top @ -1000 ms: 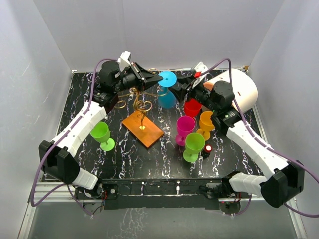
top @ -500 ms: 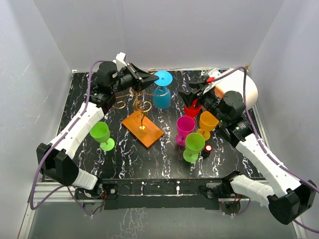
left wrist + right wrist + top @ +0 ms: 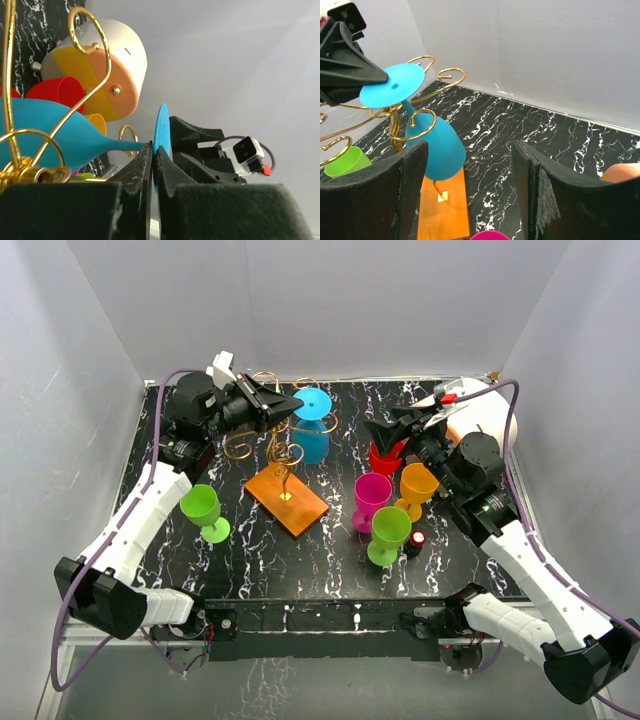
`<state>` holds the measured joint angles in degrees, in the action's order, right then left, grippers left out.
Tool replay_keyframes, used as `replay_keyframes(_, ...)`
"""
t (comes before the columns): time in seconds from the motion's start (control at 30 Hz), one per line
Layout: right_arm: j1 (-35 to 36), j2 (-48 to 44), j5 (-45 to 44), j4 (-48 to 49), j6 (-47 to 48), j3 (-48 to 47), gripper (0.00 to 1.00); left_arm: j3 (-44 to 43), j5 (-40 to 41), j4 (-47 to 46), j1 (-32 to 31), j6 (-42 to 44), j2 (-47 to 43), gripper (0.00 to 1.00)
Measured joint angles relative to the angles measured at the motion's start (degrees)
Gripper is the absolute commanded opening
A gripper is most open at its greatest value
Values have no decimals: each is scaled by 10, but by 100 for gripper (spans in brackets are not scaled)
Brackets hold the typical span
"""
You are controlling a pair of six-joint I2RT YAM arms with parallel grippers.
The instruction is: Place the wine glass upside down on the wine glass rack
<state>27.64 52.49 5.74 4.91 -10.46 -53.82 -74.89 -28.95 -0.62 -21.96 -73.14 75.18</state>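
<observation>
A black, white-veined marble table (image 3: 240,540) is seen under both arms. At its far right corner a white drum with an orange and yellow end face (image 3: 490,415) is lying on its side. The wine glass rack (image 3: 285,495) stands left of centre, its orange-brown base set at an angle and its gold scroll arms spread out at the far side. The blue wine glass (image 3: 312,443) is held upside down at the right side of the rack, foot up and bowl down. In the right wrist view one gold curl appears to pass around the stem just above the bowl. Right of the rack a red glass (image 3: 385,455), a magenta glass (image 3: 371,492), an orange glass (image 3: 417,483) and a green glass (image 3: 389,530) are grouped upright. A second green glass (image 3: 201,508) stands near the left edge. The left gripper (image 3: 288,405) is closed on the rim of the blue foot, which is pinched between its fingers (image 3: 135,175). The right gripper (image 3: 400,425) is held above the red glass, its fingers (image 3: 385,190) spread wide, with nothing between them.
</observation>
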Motion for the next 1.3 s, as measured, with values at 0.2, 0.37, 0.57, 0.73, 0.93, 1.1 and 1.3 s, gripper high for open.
replay_keyframes(0.2,0,-4,-3,0,-29,1,66,21,-11,16,0,10,-16,0)
replay_keyframes(0.37,0,-4,-11,0,-45,4,67,30,-27,8,-9,4,-13,0)
replay_keyframes(0.57,0,-4,-19,2,-49,12,68,29,-33,-3,-32,4,-6,0)
replay_keyframes(0.73,0,-4,-27,0,-50,16,68,23,-34,-7,-44,3,17,0)
replay_keyframes(0.93,0,-4,-30,0,-52,20,68,0,-16,-1,-48,13,38,0)
replay_keyframes(1.1,0,-4,-31,0,-52,20,68,-47,5,9,-48,34,46,0)
replay_keyframes(1.3,0,-4,-33,0,-52,20,68,-64,23,33,-49,60,60,1)
